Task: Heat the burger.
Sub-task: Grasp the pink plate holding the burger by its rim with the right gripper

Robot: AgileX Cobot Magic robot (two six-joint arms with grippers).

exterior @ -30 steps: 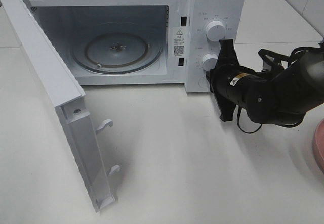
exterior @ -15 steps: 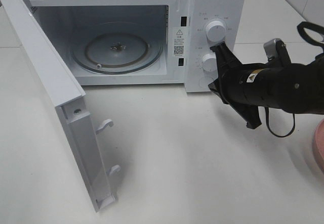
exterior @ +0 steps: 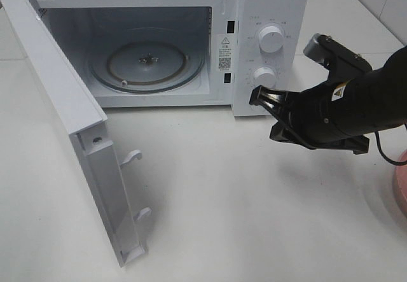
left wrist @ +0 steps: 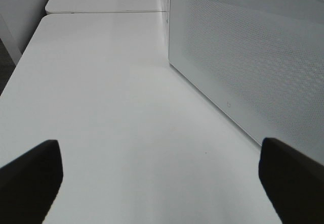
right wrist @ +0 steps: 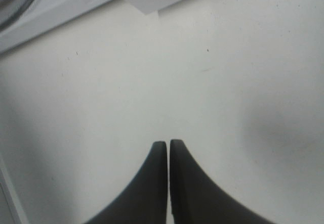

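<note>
Beside the microwave (exterior: 273, 14), right gripper (exterior: 256, 95) (closed).

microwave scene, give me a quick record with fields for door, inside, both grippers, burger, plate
door: open, swung out to the left of the exterior view
inside: glass turntable, nothing on it
right gripper: shut, empty, just below the lower dial in the exterior view
left gripper: open, empty, over the table
burger: not in view
pink plate: only its rim shows at the right edge
</note>
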